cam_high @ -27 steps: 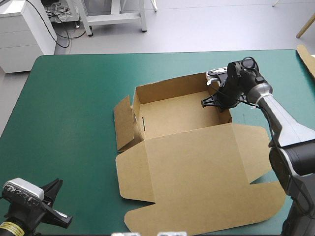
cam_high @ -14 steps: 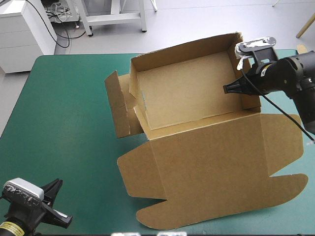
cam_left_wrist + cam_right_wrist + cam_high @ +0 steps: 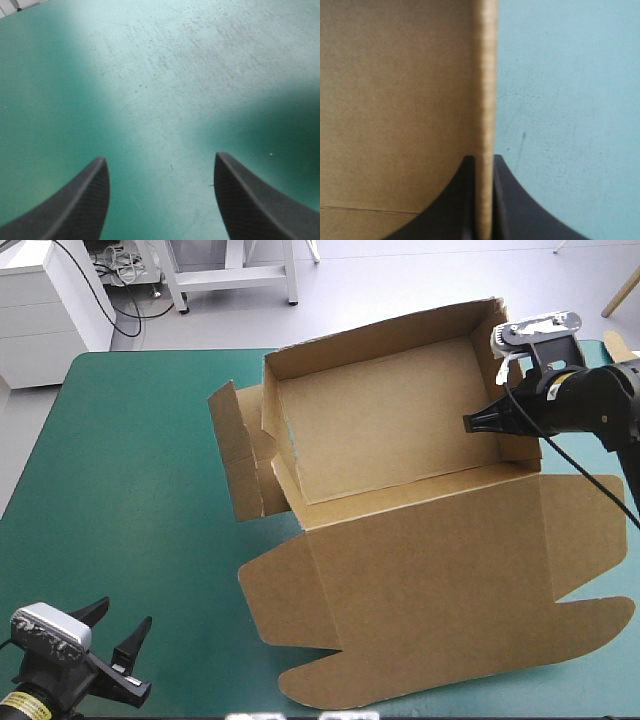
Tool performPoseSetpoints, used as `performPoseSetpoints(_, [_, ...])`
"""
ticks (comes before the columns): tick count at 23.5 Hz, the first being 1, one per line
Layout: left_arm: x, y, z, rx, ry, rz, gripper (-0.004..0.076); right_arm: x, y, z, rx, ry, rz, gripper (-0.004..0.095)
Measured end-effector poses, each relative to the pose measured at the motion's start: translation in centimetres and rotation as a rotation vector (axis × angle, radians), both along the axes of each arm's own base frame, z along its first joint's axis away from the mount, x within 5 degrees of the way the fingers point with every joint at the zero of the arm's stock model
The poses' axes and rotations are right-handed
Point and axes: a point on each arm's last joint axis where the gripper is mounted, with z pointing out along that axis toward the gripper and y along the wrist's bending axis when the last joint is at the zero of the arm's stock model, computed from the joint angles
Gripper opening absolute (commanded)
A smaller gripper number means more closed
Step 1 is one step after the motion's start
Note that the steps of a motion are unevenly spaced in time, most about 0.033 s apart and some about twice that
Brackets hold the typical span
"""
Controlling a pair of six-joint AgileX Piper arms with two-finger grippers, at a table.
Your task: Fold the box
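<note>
Box (image 3: 400, 515), brown and half formed, is filling the centre and right of the high view, and I am reading it from my side outward. Nearest, in the lower left corner of the frame, the left gripper (image 3: 122, 615) is hovering over bare teal-green cover (image 3: 130, 470) with its black fingers (image 3: 75, 205) spread wide and nothing between them. Its own camera is showing only cover ahead, so I am treating it as parked well apart from the board, out of the way until a second hold is needed. Next out, the broad lid panel (image 3: 430, 590) with its rounded tabs is spreading across the lower middle and lower right of the frame, joined to the tray (image 3: 380, 430) along a crease. Beyond that crease the tray, in the upper middle, is looking tipped up so that its floor is facing the camera, with its walls raised. A loose side flap (image 3: 240, 460) is sticking out at the tray's left end, not tucked. Farthest, at the upper right, the right gripper (image 3: 468, 423) is pinching the tray's right wall (image 3: 485, 75), one finger inside and one outside, all but closed on the board's edge. I am judging that this grip is there to carry the whole sheet by a stiff wall and to hold that wall upright; the left flap looks like the step remaining.
</note>
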Motion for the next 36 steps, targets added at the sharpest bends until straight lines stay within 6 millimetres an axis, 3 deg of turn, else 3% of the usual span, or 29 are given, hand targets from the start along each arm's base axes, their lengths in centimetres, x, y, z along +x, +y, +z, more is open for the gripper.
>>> performPoseSetpoints(6, [0.1,-0.2,0.3,-0.029,-0.022,-0.010,0.0456,0.0,0.0,0.0,0.000,0.000,0.000,-0.0021])
performPoseSetpoints(10, [1.2,-0.7,0.6,-0.051,-0.019,-0.005,0.0456,0.0,0.0,0.0,0.000,0.000,0.000,-0.0021])
performPoseSetpoints(14, [4.8,-2.2,0.7,-0.048,0.111,0.019,0.0456,0.0,0.0,0.0,0.000,0.000,0.000,-0.0021])
performPoseSetpoints(20, [11.6,-4.0,2.9,-0.011,0.274,0.152,0.0456,0.0,0.0,0.0,0.000,0.000,0.000,-0.0022])
performPoseSetpoints(23, [13.8,-4.3,3.5,0.010,0.332,0.202,0.0456,0.0,0.0,0.0,0.000,0.000,0.000,-0.0022])
performPoseSetpoints(29, [17.6,-1.9,4.8,0.023,0.403,0.333,0.0456,0.0,0.0,0.0,-0.003,-0.001,0.003,-0.0022])
performPoseSetpoints(36, [21.1,-0.6,2.8,-0.072,0.484,0.186,0.0456,0.0,0.0,0.0,-0.003,-0.001,0.003,-0.0022])
